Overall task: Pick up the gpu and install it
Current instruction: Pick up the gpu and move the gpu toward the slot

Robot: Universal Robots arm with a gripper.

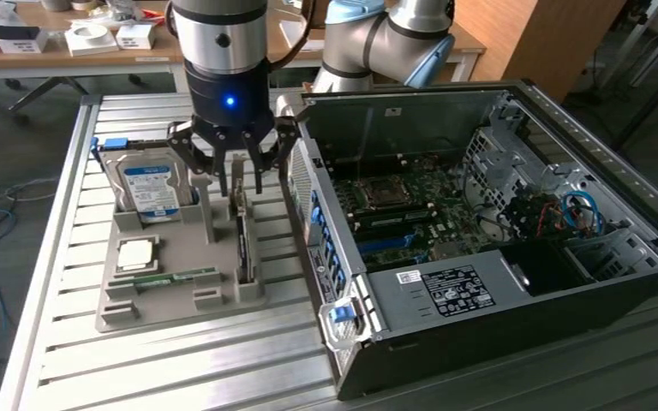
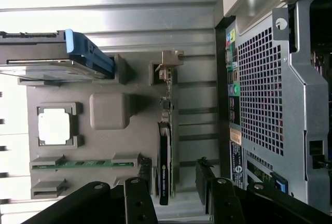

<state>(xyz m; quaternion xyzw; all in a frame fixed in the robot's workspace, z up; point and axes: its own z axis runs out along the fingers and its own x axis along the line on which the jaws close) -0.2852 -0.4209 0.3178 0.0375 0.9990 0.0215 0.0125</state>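
The gpu (image 1: 243,242) is a thin black card standing on its edge in a slot of the grey holder tray (image 1: 158,310), beside the computer case. In the wrist view the gpu (image 2: 164,154) runs away from the camera, with its metal bracket (image 2: 169,60) at the far end. My gripper (image 1: 236,178) hangs just above the card's near end, open. Its two fingers stand one on each side of the card with clear gaps. The wrist view shows the gripper (image 2: 175,176) the same way, and the fingers (image 2: 205,174) do not touch the card.
The tray (image 2: 109,84) also holds a silver hard drive with a blue label (image 1: 146,183), a processor chip (image 1: 137,253) and a green memory stick (image 1: 176,276). The open computer case (image 1: 478,231) lies right beside the tray, motherboard (image 1: 403,210) exposed. Desks with boxes stand behind.
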